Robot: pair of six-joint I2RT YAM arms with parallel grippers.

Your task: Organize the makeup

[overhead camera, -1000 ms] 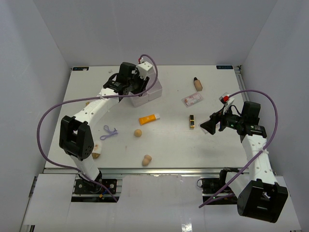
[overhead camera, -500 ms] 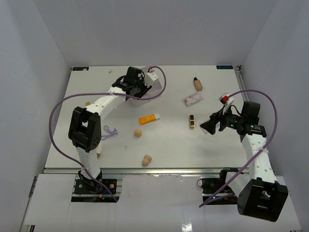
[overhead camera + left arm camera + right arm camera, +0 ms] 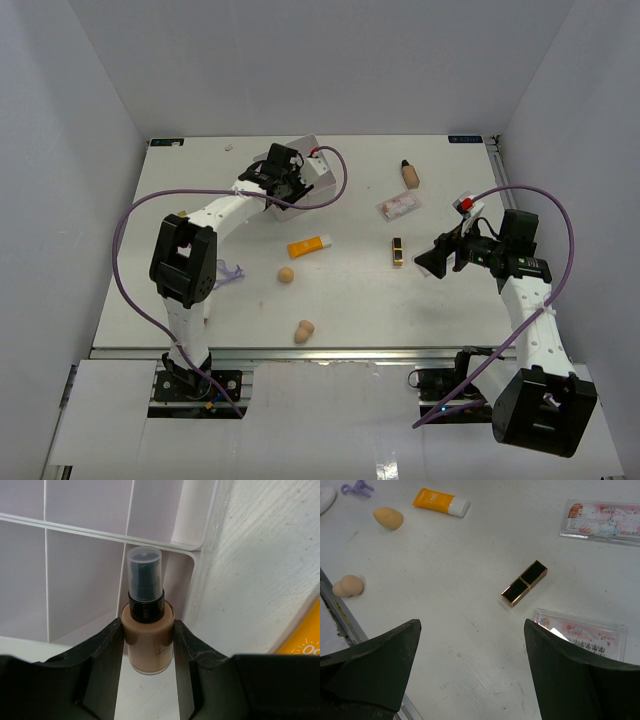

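Observation:
My left gripper (image 3: pixel 287 182) (image 3: pixel 148 630) is shut on a skin-tone bottle (image 3: pixel 148 650) with a dark cap, holding it at the corner compartment of the white box (image 3: pixel 312 166) (image 3: pixel 85 575). My right gripper (image 3: pixel 424 263) (image 3: pixel 470 680) is open and empty above the table, near the black-gold lipstick (image 3: pixel 398 251) (image 3: pixel 525 582). The orange tube (image 3: pixel 309 245) (image 3: pixel 440 501), two beige sponges (image 3: pixel 286 274) (image 3: pixel 304 330), a purple loop (image 3: pixel 232 270), a second bottle (image 3: pixel 409 173) and a clear packet (image 3: pixel 399 206) lie on the table.
The right wrist view shows a second clear packet (image 3: pixel 580 635) just right of the lipstick, close to my right finger. The table's metal front edge (image 3: pixel 340 615) runs at the left of that view. White walls enclose the table on three sides.
The left arm's elbow has swung right and the gripper has pushed in at the white box. The right arm has not moved.

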